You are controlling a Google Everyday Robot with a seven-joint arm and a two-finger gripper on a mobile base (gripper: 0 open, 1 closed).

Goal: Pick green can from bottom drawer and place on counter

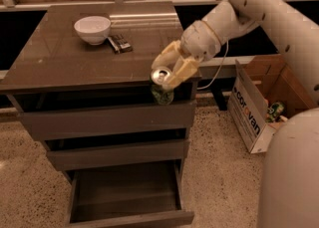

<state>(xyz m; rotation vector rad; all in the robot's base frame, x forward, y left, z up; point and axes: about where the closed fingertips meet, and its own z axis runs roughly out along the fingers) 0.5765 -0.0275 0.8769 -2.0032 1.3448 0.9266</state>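
My gripper point(168, 75) is shut on the green can point(162, 88), holding it upright in the air at the front right edge of the counter point(60, 57), roughly level with its top. The can's silver top faces up. The bottom drawer point(127, 199) is pulled open below and its tray looks empty. The white arm reaches in from the upper right.
A white bowl point(92, 29) and a small dark object point(120, 43) sit at the back of the counter. Two shut drawers lie above the open one. An open cardboard box point(259, 102) with a greenish can point(274, 110) stands on the floor at right.
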